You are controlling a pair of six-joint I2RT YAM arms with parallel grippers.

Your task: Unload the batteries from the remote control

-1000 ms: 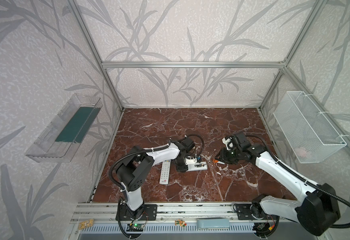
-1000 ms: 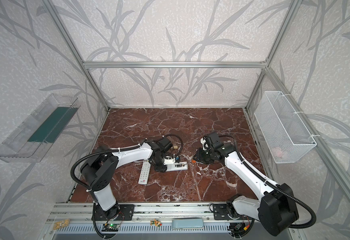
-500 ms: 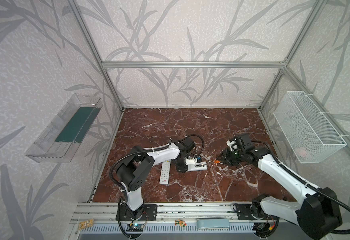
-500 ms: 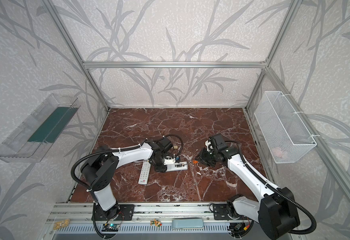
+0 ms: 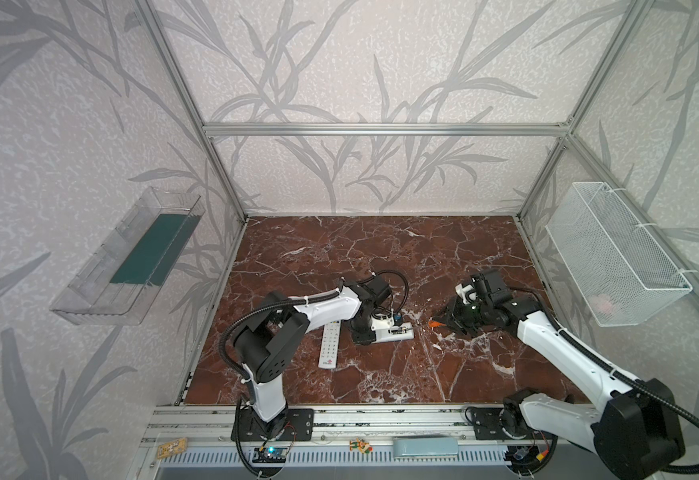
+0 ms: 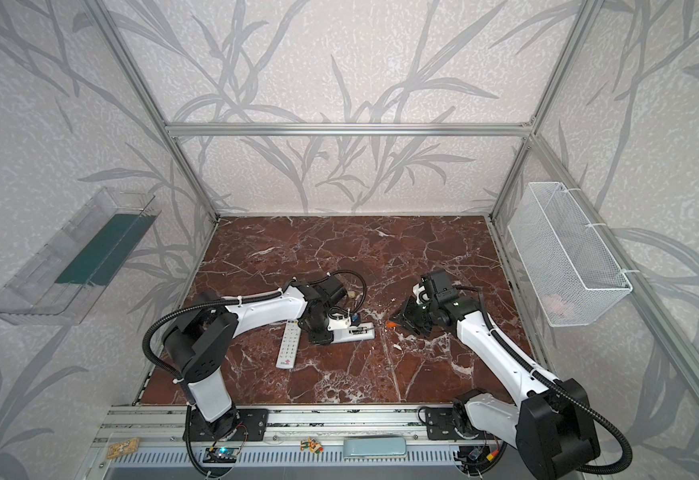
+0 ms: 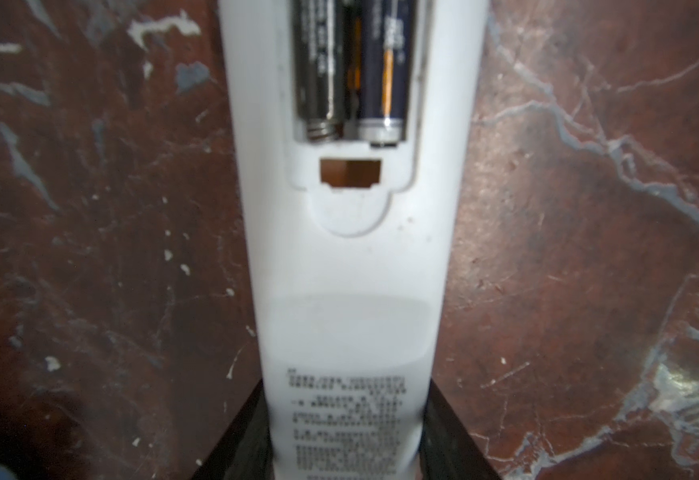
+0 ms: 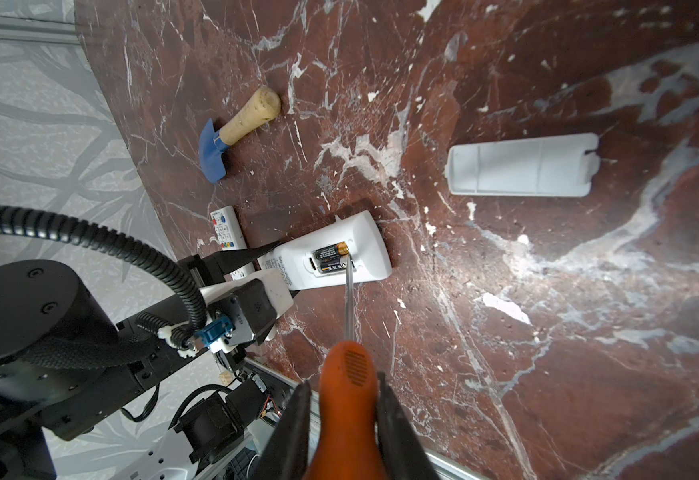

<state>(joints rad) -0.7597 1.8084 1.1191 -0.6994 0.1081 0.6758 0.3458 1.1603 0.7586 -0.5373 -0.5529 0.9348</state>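
A white remote control lies face down on the marble floor, and my left gripper is shut on its sides. Its compartment is uncovered and holds two dark batteries side by side. In the right wrist view my right gripper is shut on the orange handle of a screwdriver. The metal tip rests at the end of the batteries in the remote control. Both top views show the remote control mid-floor, with the screwdriver just to its right.
The loose white battery cover lies on the floor. A second remote lies face up beside the left arm. A blue tool with a wooden handle lies behind it. A clear tray and a wire basket hang on the side walls.
My right wrist has shifted slightly to the right and turned a little, with the screwdriver still pointing at the remote. The left arm and remote have not moved.
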